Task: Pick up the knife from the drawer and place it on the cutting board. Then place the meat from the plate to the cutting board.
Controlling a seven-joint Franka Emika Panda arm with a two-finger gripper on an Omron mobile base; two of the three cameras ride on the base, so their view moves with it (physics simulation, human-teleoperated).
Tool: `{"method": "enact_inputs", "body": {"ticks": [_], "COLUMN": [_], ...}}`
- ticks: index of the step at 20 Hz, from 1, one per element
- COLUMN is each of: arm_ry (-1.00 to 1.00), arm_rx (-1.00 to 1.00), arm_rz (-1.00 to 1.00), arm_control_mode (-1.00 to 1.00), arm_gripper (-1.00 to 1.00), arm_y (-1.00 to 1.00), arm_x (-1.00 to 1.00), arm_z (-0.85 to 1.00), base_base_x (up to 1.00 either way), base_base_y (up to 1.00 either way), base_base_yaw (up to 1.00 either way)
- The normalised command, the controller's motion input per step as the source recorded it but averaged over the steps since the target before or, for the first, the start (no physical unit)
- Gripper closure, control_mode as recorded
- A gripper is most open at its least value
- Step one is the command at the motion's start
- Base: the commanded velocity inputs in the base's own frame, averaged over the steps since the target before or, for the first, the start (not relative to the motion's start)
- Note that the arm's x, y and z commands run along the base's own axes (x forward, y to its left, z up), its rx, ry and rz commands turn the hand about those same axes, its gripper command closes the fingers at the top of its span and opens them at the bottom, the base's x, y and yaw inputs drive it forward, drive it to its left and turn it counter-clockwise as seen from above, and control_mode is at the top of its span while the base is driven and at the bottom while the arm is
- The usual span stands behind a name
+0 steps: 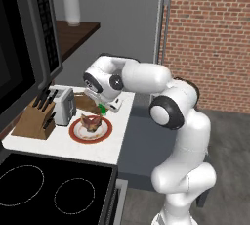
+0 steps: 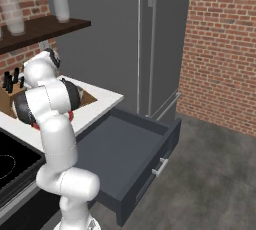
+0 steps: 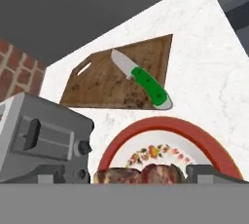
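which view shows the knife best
The hand view: the knife lies in full sight on the board, green handle poking past its edge. The left base view gives just a green speck under the arm. The right base view adds nothing.

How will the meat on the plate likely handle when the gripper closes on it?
The meat is a small, lumpy, uneven piece, so it probably yields a little and may twist between the fingers. Its glossy pinkish patches suggest a slippery surface. Sitting low on the plate, it seems unlikely to roll, though it might slide across the smooth centre if nudged.
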Motion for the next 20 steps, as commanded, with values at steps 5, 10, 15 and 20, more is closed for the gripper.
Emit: {"method": "enact_inputs", "body": {"ticks": [5,10,15,20], "arm_ry": [0.55,0.44,0.48,0.52], "arm_rx": [0.00,0.00,0.00,0.00], "arm_rz": [-0.03,-0.06,-0.08,-0.08], "arm_control_mode": [-1.00,-1.00,-1.00,-1.00], "arm_gripper": [-1.00,-1.00,-1.00,-1.00], "arm_y": [-0.07,-0.35,-0.58,-0.88], "arm_x": [-0.74,-0.29,-0.06,0.02], "arm_z": [0.94,1.00,1.00,0.97], "base_base_x": [0.00,0.00,0.00,0.00], "base_base_y": [0.00,0.00,0.00,0.00], "base_base_yaw": [0.00,0.00,0.00,0.00]}}
